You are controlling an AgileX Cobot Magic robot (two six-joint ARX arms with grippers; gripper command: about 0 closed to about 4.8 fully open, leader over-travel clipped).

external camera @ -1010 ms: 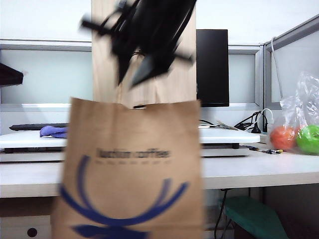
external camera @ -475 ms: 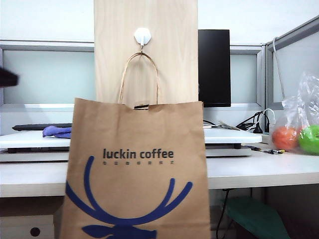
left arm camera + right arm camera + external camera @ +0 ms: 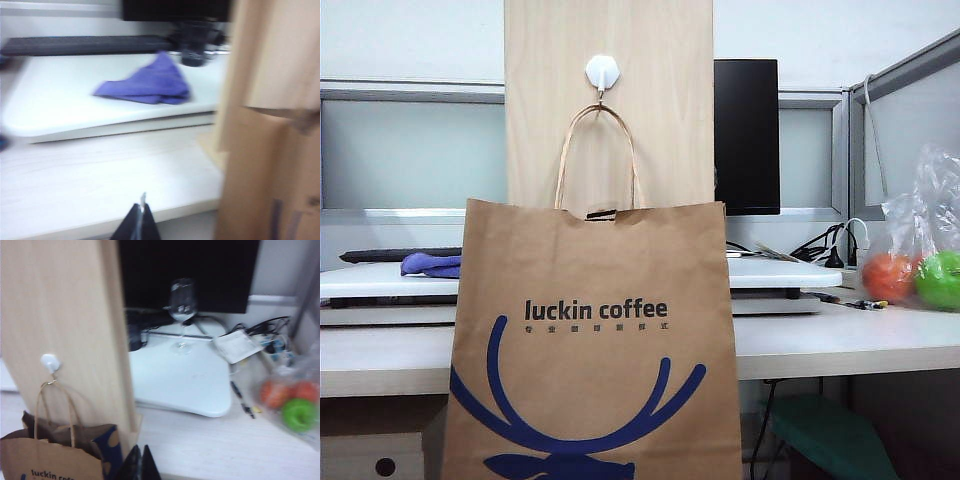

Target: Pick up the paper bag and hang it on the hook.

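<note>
The brown paper bag (image 3: 592, 340) with the blue deer logo hangs by one loop handle (image 3: 597, 150) from the white hook (image 3: 602, 72) on the tall wooden board (image 3: 660, 100). In the right wrist view the bag (image 3: 50, 455) and the hook (image 3: 50, 362) show beside the board, apart from my right gripper (image 3: 139, 462), which is shut with nothing in it. My left gripper (image 3: 140, 220) is shut and empty over the desk edge, with the bag (image 3: 270, 175) off to one side. Neither arm appears in the exterior view.
A clear plastic bag with orange and green fruit (image 3: 920, 270) sits at the right of the desk. A purple cloth (image 3: 428, 264) lies on a white board (image 3: 770, 272). A wine glass (image 3: 182, 310) stands before a black monitor (image 3: 745, 135). Cables lie at back right.
The black arm that blurred over the board a second ago has left the exterior view. The bag has steadied on the hook. A dark shape at the left edge is also gone.
</note>
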